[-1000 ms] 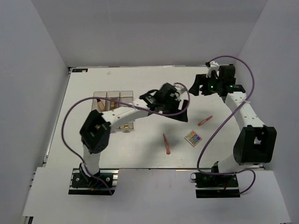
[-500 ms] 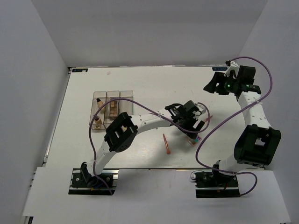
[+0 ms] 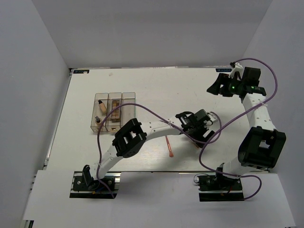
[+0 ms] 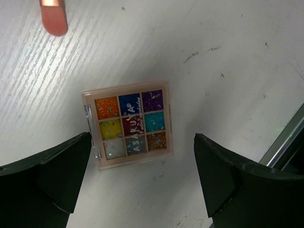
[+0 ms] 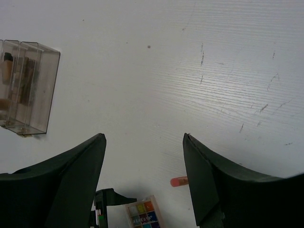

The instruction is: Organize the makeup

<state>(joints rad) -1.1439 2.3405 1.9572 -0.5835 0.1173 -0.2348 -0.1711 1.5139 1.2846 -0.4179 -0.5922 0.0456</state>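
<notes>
While left hand (image 4: 141, 164) gapes, palette (image 4: 128, 124) lies between

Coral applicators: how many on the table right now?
2. One applicator lies in the open just nearside of the left forearm. The second applicator shows only its tip, just past the multicolour palette. The arm may hide others.

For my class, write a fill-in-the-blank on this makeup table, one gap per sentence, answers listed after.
The multicolour eyeshadow palette has ____ colour pans.
The left tool, over that palette, is ____.
The clear organizer has ____ compartments.
The right tool holds ____.
Answers: nine, open, three, nothing.
</notes>
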